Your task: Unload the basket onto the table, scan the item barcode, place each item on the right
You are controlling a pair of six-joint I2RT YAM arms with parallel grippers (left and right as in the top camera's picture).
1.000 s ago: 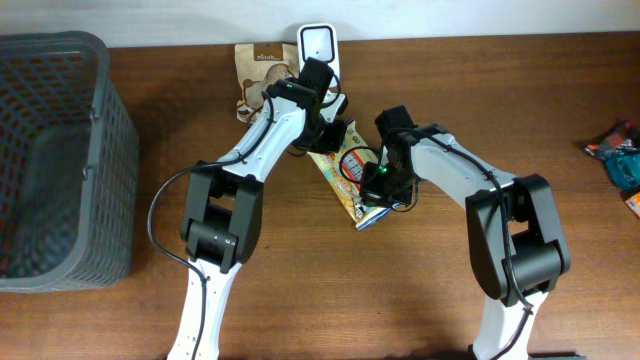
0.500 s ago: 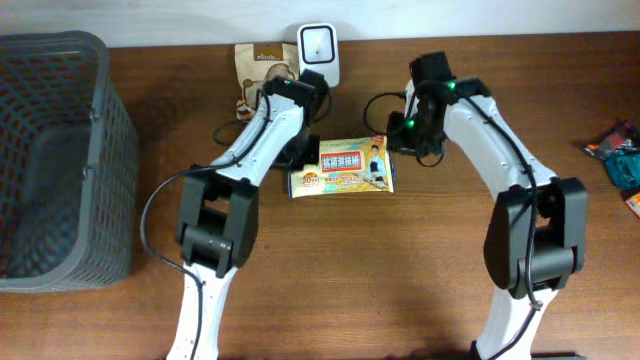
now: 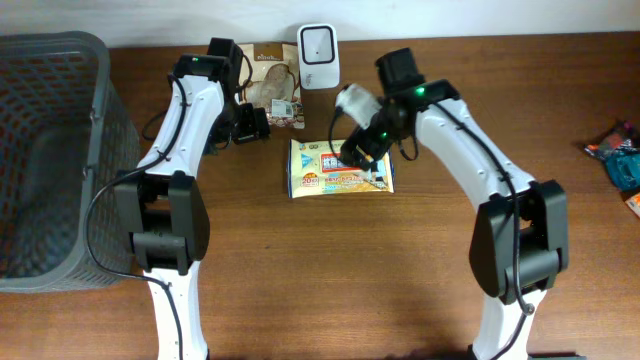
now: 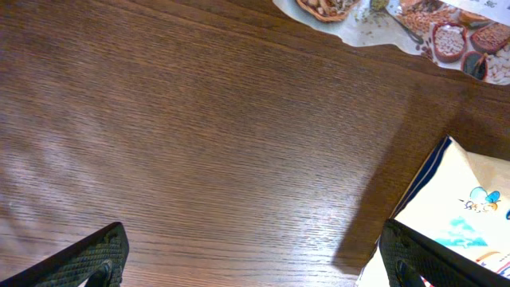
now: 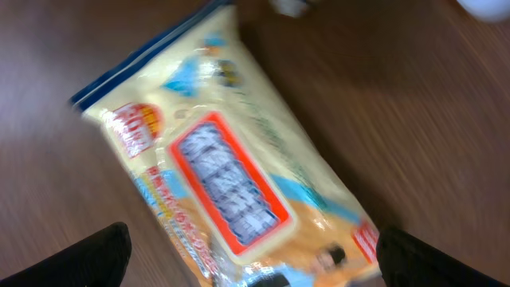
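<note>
Now the left arm reached slightly up and outward, and the left gripper (image 3: 250, 125) gaped wide, empty, just beside the brown snack bag (image 3: 272, 85). The right gripper (image 3: 360, 148), equally wide and holding nothing, hung over the yellow packet (image 3: 340, 172), which lay flat on the table (image 3: 420, 280) below the white scanner (image 3: 317, 43). Half a second before, the two grippers had flanked the packet; it had not moved since.

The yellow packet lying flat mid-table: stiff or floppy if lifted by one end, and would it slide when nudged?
The yellow packet looks like a soft film pouch, so probably floppy and light. Its glossy wrap may slide easily on the smooth wooden table. Lying flat, it is unlikely to roll.
</note>
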